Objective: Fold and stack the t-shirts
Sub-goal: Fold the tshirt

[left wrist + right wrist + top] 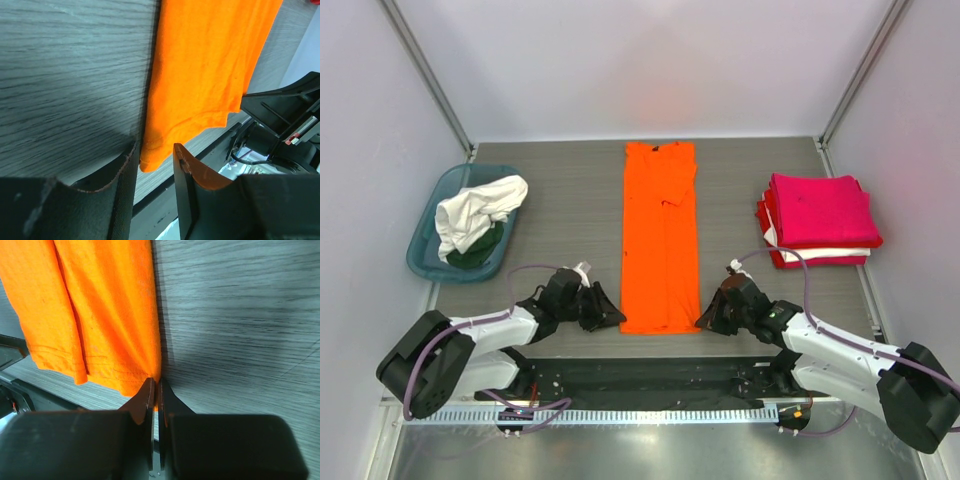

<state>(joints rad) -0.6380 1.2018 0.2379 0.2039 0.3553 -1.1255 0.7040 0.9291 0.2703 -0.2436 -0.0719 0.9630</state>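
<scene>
An orange t-shirt (660,235), folded into a long narrow strip, lies down the middle of the table. My left gripper (612,312) sits at its near left corner with the jaws open; the corner (152,159) lies between the fingers in the left wrist view. My right gripper (705,320) is at the near right corner, shut on the shirt's hem (156,382). A stack of folded red and white shirts (817,218) sits at the right.
A teal bin (425,250) at the left holds crumpled white and green clothes (478,215). The black rail and arm bases (650,375) run along the table's near edge. White walls enclose the table.
</scene>
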